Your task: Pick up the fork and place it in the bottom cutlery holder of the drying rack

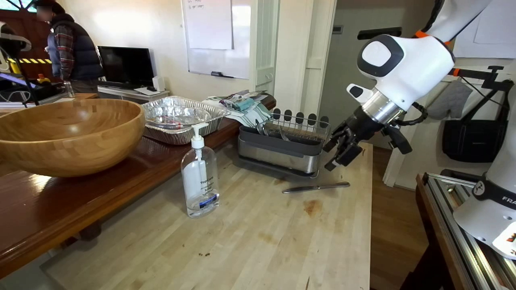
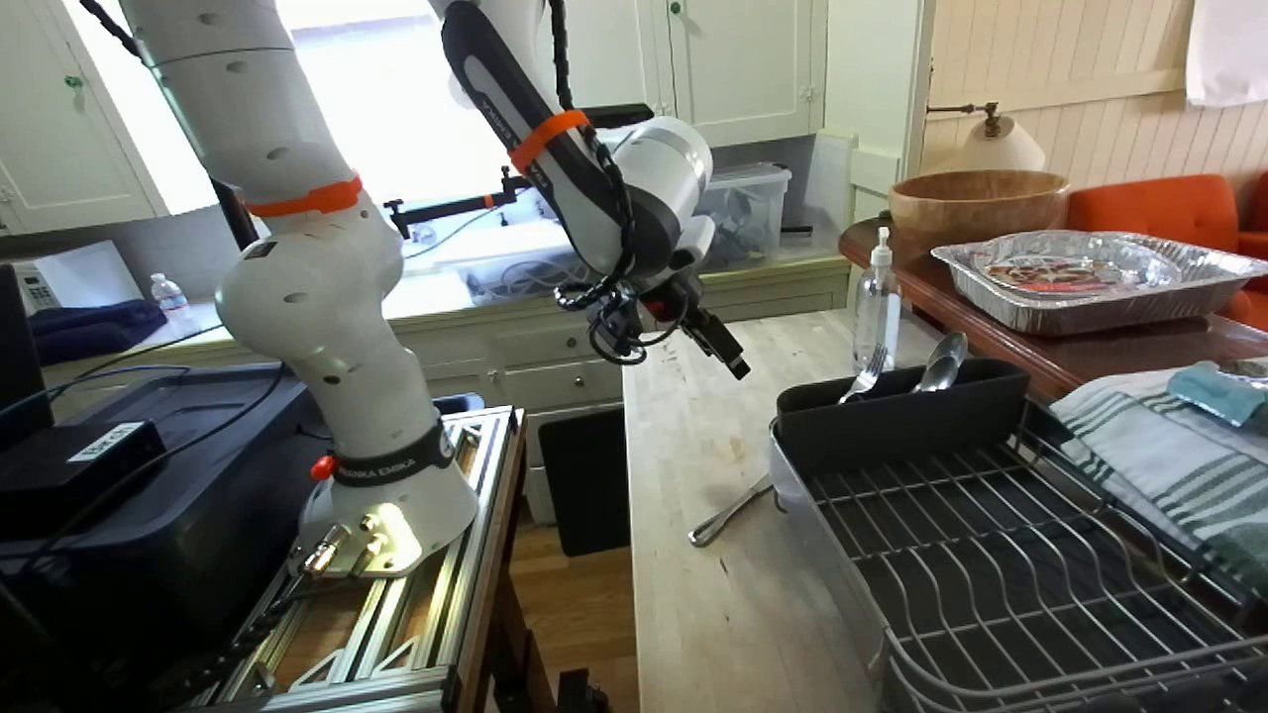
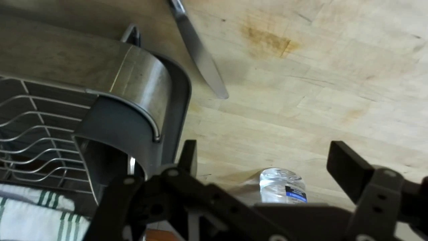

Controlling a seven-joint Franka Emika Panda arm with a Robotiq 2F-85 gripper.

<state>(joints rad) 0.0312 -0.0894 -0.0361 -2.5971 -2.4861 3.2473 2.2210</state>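
A silver fork (image 2: 868, 374) stands tines up in the dark grey cutlery holder (image 2: 901, 431) at the end of the drying rack (image 2: 824, 555), beside a spoon (image 2: 943, 361). In an exterior view the rack's steel wall (image 1: 278, 159) and holder (image 1: 278, 144) show at the back of the table. A table knife (image 1: 316, 187) lies on the table beside the rack; it also shows in the wrist view (image 3: 202, 55). My gripper (image 1: 331, 156) is open and empty, raised above the table near the rack's corner. In the wrist view its fingers (image 3: 264, 157) are wide apart with nothing between them.
A clear pump bottle (image 1: 201, 181) stands on the table; its base shows below the fingers in the wrist view (image 3: 281, 187). A wooden bowl (image 1: 72, 137), foil trays (image 1: 177, 129) and striped towel (image 1: 256, 116) sit on the raised brown counter along the table.
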